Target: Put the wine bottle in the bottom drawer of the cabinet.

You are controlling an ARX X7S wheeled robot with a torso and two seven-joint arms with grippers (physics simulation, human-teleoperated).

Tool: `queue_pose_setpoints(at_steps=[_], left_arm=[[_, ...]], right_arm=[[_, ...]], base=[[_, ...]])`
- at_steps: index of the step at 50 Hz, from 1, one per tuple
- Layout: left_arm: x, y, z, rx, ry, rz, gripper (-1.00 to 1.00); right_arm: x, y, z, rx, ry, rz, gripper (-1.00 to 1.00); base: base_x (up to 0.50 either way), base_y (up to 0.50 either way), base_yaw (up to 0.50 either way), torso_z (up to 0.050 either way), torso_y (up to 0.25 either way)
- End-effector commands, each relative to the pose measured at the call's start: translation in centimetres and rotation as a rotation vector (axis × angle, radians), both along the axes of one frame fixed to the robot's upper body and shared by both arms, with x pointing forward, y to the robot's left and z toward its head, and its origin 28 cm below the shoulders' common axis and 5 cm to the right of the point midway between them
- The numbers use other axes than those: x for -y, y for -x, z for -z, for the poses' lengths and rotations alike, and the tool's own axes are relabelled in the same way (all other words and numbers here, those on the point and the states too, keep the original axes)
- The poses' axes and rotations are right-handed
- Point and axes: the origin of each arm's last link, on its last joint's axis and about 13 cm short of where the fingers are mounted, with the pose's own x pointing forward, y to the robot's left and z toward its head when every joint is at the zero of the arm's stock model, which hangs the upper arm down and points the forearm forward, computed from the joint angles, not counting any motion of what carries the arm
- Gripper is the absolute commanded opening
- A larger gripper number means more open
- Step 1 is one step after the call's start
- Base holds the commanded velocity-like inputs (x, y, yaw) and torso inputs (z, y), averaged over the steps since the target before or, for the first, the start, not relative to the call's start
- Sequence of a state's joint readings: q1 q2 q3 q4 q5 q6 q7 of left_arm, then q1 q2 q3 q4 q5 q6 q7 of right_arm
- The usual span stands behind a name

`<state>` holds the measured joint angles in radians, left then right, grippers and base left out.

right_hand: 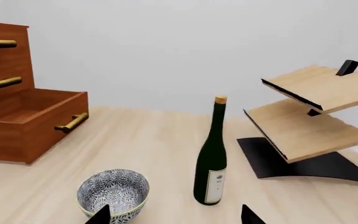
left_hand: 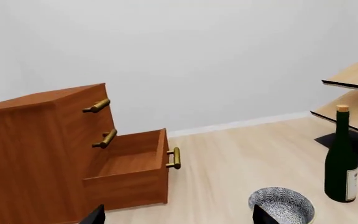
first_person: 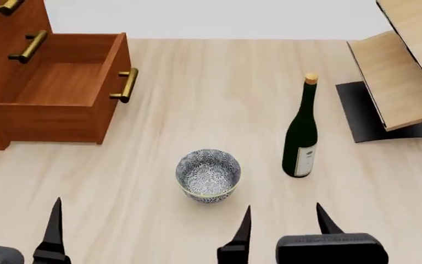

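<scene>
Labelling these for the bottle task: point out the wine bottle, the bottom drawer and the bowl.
wine bottle [first_person: 301,137], head view, dark body.
bottom drawer [first_person: 57,82], head view, inside floor.
bowl [first_person: 208,174], head view, patterned inside.

The head camera looked forward and steeply down over the floor, taking in the cabinet [first_person: 6,71] at its left, the wine bottle [first_person: 301,137] and patterned bowl [first_person: 208,175] in the middle, and the pale rack [first_person: 401,82] at its right. The left wrist camera sat low, facing the cabinet's pulled-out bottom drawer [left_hand: 132,170] from nearby. The right wrist camera, also low, faced the bottle closely; all three views shared the bottle, bowl, rack and drawer.
</scene>
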<state>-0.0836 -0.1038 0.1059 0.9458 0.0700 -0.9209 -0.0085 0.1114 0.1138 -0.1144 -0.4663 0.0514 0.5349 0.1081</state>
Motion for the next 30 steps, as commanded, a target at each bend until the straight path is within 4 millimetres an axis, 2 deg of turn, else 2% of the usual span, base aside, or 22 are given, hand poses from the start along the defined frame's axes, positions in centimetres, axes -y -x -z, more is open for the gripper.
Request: queue_pose_setpoints(at_steps=[1, 5, 30], left_arm=[[-0.45, 0.03, -0.19, -0.003, 0.002, -0.031, 1.00], [-0.48, 0.03, -0.21, 0.000, -0.001, -0.034, 1.00], [-0.59, -0.06, 0.26, -0.008, -0.010, -0.041, 1.00]], right_arm=[[-0.17, -0.44, 0.40, -0.011, 0.008, -0.007, 1.00], [-0.22, -0.36, 0.33, -0.006, 0.014, -0.007, 1.00], [-0.12, -0.84, 0.74, -0.015, 0.002, -0.014, 1.00]], base=[[0.00, 0.00, 0.00, 0.000, 0.000], [0.00, 0.19, 0.00, 0.000, 0.000], [0.02, 0.36, 0.00, 0.000, 0.000]])
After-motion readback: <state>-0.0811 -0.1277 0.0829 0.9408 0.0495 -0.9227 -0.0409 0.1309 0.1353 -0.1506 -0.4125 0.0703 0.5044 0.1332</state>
